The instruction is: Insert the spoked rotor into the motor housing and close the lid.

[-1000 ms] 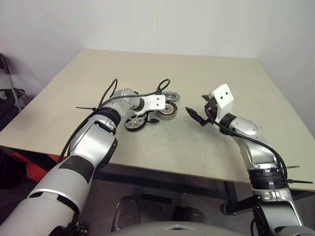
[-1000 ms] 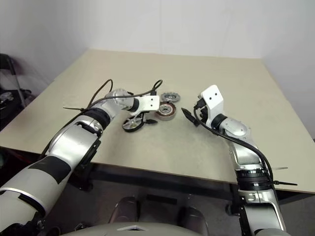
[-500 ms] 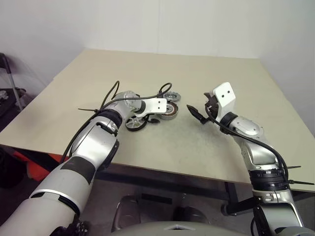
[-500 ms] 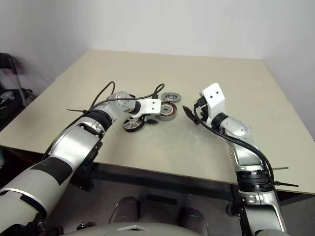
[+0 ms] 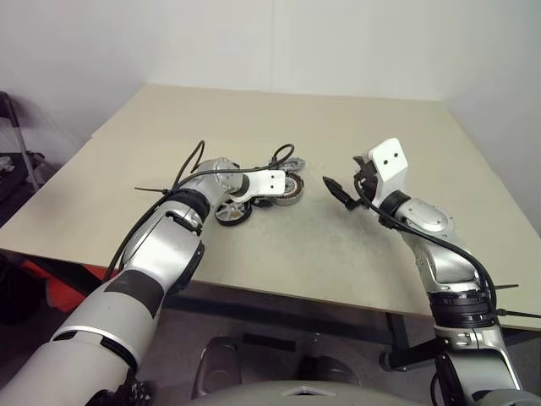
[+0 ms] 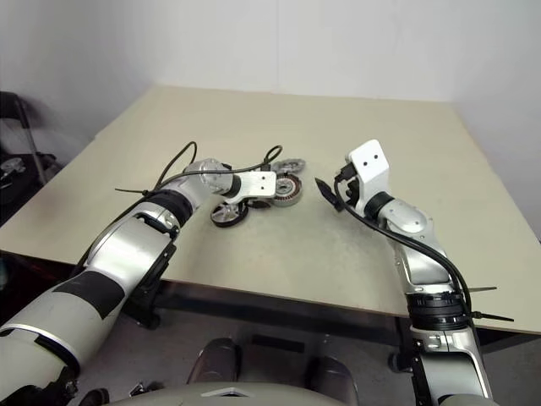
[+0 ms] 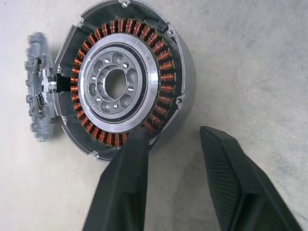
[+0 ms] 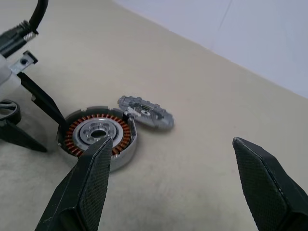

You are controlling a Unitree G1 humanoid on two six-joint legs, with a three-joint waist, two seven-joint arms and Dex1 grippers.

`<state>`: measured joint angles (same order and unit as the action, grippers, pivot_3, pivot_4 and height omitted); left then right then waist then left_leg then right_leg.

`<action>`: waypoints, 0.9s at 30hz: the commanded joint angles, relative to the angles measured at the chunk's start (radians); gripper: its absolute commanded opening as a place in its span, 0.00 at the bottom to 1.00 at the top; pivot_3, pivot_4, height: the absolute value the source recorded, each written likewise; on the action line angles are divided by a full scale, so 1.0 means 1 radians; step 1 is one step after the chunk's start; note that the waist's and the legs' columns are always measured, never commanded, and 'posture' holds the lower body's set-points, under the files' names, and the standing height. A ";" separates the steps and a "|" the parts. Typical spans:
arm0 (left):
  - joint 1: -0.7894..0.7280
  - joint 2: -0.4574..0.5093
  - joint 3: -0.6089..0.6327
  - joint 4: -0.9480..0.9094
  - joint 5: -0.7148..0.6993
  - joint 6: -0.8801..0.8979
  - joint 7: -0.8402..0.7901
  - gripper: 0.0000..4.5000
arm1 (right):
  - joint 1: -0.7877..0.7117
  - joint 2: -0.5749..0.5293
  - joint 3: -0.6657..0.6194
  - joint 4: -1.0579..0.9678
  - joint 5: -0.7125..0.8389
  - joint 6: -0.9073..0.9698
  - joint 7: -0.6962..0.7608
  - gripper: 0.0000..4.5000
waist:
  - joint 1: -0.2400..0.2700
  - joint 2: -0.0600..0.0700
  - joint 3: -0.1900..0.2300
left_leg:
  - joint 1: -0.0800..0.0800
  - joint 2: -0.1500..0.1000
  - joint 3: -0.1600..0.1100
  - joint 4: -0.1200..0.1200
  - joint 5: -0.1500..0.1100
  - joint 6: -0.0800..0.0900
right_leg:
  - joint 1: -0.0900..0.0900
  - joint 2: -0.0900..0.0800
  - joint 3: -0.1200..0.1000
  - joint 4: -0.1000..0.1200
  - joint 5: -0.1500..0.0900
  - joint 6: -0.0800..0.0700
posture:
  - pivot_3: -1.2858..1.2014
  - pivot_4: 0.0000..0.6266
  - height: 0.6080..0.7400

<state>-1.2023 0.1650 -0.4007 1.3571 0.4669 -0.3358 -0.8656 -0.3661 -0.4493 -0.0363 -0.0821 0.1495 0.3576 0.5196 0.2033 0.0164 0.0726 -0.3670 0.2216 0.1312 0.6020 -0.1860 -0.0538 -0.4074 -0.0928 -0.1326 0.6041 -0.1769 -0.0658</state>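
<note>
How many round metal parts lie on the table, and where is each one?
3. The motor housing with copper windings sits at the left gripper. A notched lid lies open against the housing's far side. A dark spoked wheel lies under the left wrist, partly hidden.

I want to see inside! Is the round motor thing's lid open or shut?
Open. The motor housing shows its copper windings and silver hub, and its lid is swung out to one side.

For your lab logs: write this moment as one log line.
left jaws: open, straddling motor housing wall | right jaws: open, clear of housing
</note>
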 commanded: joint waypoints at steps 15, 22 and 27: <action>0.004 0.017 -0.002 0.001 0.023 0.011 0.016 0.14 | -0.044 -0.007 -0.022 -0.018 0.003 -0.030 -0.023 1.00 | 0.000 0.000 0.000 | 0.001 0.000 0.000 -0.001 0.000 0.000 | 0.001 0.000 0.000 -0.001 0.000 0.000 | 0.52 0.00 1.00; -0.004 0.016 0.010 -0.001 0.013 0.002 0.002 0.01 | -0.046 -0.006 -0.020 -0.010 0.000 -0.037 -0.027 1.00 | -0.001 0.001 0.000 | 0.000 0.000 0.000 -0.002 0.000 0.000 | 0.001 0.000 0.000 -0.002 0.000 0.000 | 0.52 0.00 1.00; -0.016 0.012 0.012 -0.002 0.014 0.002 0.012 0.01 | -0.049 -0.005 -0.018 -0.004 -0.001 -0.042 -0.030 1.00 | -0.001 0.001 -0.001 | 0.000 0.000 0.000 -0.003 0.000 0.000 | 0.001 0.000 0.000 -0.002 0.000 0.000 | 0.52 0.00 1.00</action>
<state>-1.1991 0.1694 -0.3912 1.3560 0.4753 -0.3314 -0.8555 -0.3834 -0.4492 -0.0360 -0.0718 0.1488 0.3369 0.4969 0.2025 0.0172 0.0721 -0.3668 0.2213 0.1313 0.5990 -0.1859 -0.0540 -0.4067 -0.0927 -0.1327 0.6021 -0.1770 -0.0656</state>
